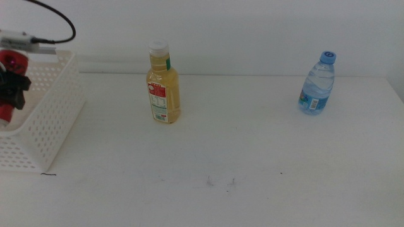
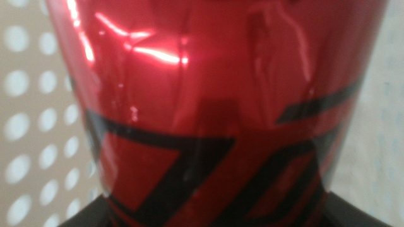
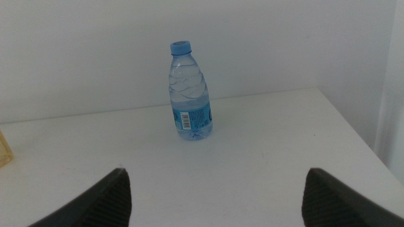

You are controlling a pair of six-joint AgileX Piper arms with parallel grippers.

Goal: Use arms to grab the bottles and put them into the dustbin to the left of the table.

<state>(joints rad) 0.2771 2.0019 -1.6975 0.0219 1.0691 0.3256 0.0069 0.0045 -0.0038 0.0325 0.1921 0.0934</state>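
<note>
While my left gripper (image 1: 9, 88) clamps the red soda can (image 2: 208, 107) above the dustbin (image 1: 53, 107) for dropping, my right gripper (image 3: 214, 195) waits spread wide, facing the water bottle (image 3: 189, 91).

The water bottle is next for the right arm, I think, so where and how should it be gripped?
Probably grip the water bottle around its ribbed body, above the blue label, coming in level from the table's near side. It stands upright with nothing close by, and the right gripper already faces it with its fingers spread wide. The left gripper holds the red can over the dustbin.
</note>
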